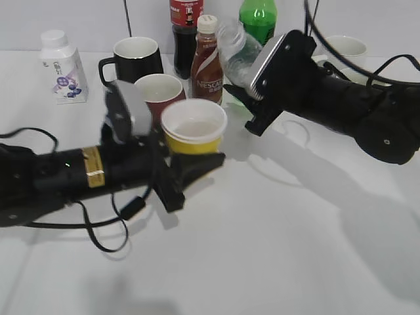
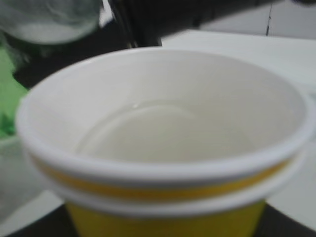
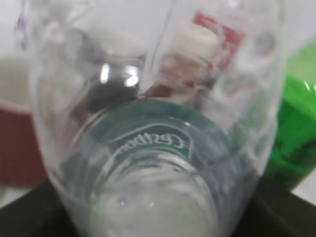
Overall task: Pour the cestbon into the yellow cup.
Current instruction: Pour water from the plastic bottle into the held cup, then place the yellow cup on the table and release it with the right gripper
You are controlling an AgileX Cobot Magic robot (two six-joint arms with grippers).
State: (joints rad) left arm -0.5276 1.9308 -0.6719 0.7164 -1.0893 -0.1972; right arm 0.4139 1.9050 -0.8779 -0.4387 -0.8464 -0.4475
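Note:
The yellow cup has a white rim and white inside, and sits lifted in my left gripper, which is shut on its lower body. It fills the left wrist view, and its inside looks pale, perhaps with liquid. The cestbon, a clear ribbed bottle, is held tilted in my right gripper, with its neck pointing up and left behind the cup. In the right wrist view the cestbon fills the frame and its green label shows. The jaws show on both sides of it.
Behind the cup stand a dark red mug, a black mug, a brown Nescafe bottle, a cola bottle, a green soda bottle, a white milk bottle and a white cup.

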